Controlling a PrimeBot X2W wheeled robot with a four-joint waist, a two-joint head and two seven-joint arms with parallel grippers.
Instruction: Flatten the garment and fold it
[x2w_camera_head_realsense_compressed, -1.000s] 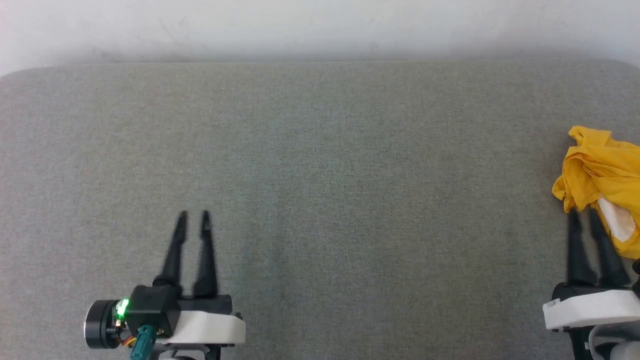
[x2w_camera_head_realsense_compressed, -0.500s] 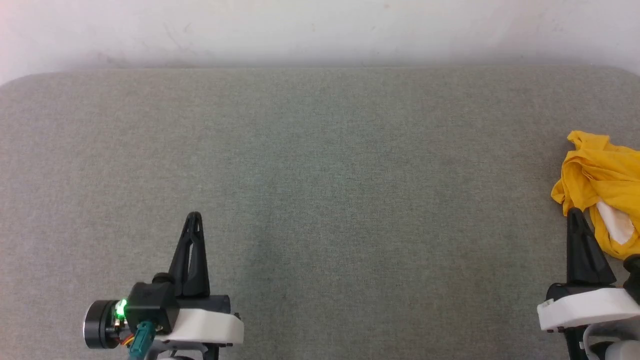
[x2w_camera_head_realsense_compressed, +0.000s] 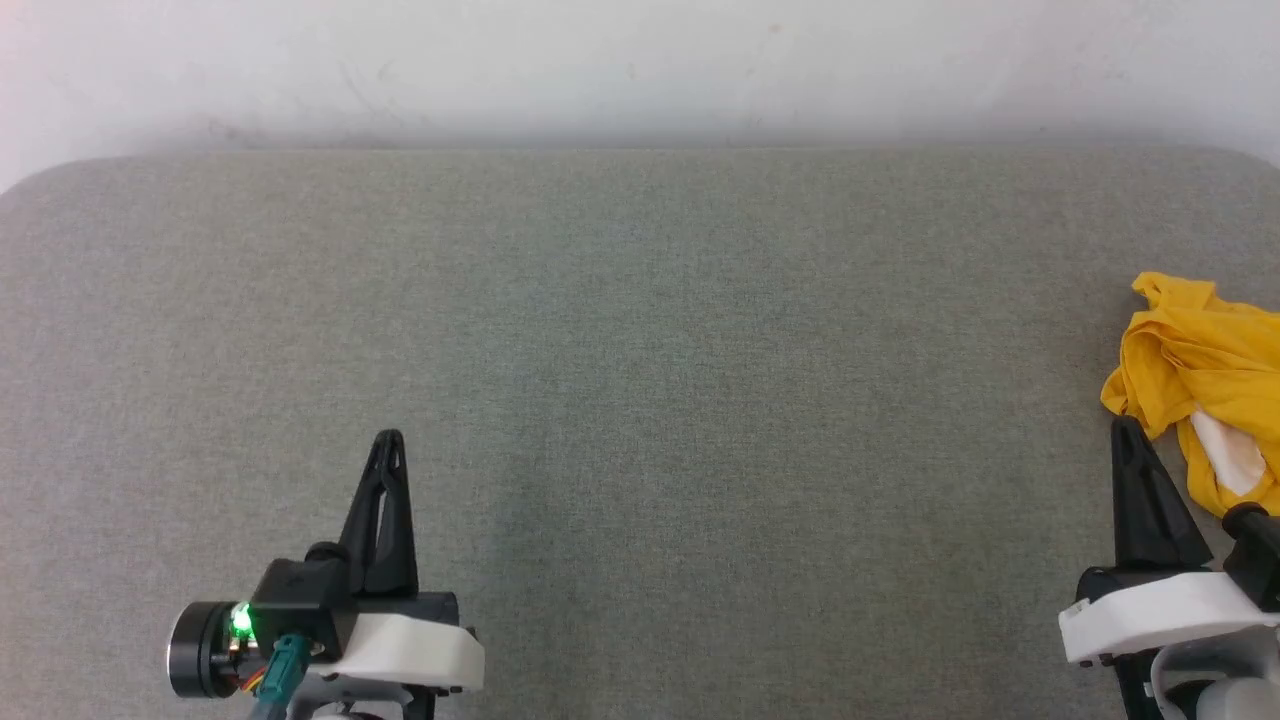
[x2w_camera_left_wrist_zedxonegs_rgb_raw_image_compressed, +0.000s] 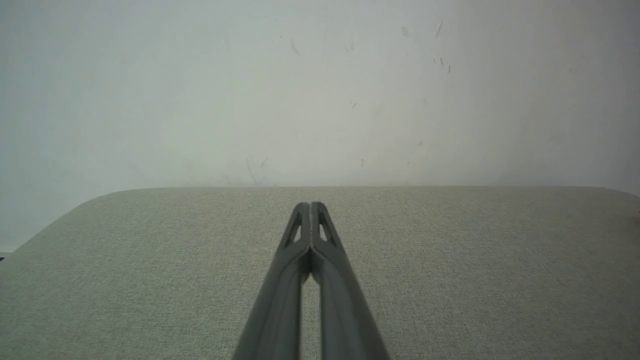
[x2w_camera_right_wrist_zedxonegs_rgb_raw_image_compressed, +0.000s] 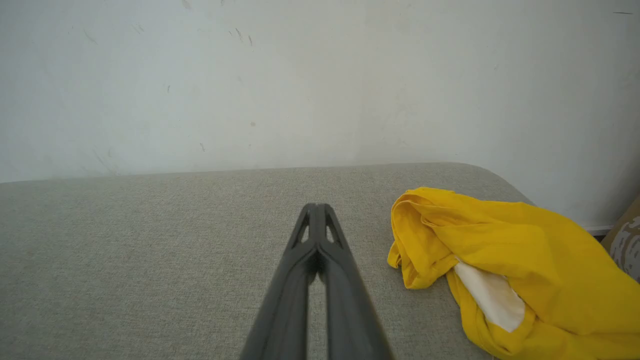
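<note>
while the shirt (x2w_camera_head_realsense_compressed: 1200, 360) lies crumpled beside your right gripper (x2w_camera_head_realsense_compressed: 1125, 430), it and the left gripper (x2w_camera_head_realsense_compressed: 388, 440) sit pinched closed, empty. next: spread the right fingers, grab an edge.

A grey fabric-covered table (x2w_camera_head_realsense_compressed: 640, 350) with rounded far corners meets a scuffed, off-white wall (x2w_camera_head_realsense_compressed: 640, 60) along its far edge.

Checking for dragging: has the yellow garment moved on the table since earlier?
No. The garment keeps its gap to the table's far edge; only the camera moved, shifting both down.
</note>
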